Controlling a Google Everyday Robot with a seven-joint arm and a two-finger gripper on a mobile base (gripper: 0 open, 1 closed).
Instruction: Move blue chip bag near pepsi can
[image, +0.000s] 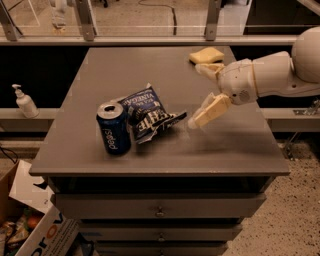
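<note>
The blue chip bag (148, 116) lies crumpled on the grey table (230, 145), left of centre. Its left edge rests against the pepsi can (113, 128), which stands upright at the bag's left with its silver top open. My gripper (196, 95) is open and empty, just right of the bag and slightly above the table. Its lower finger (210, 111) points down towards the bag's right corner without touching it.
A yellow sponge (206, 55) lies at the back right of the table, behind my gripper. A white pump bottle (23, 101) stands on a ledge to the left. A cardboard box (30, 220) sits on the floor at lower left. Drawers run below the tabletop.
</note>
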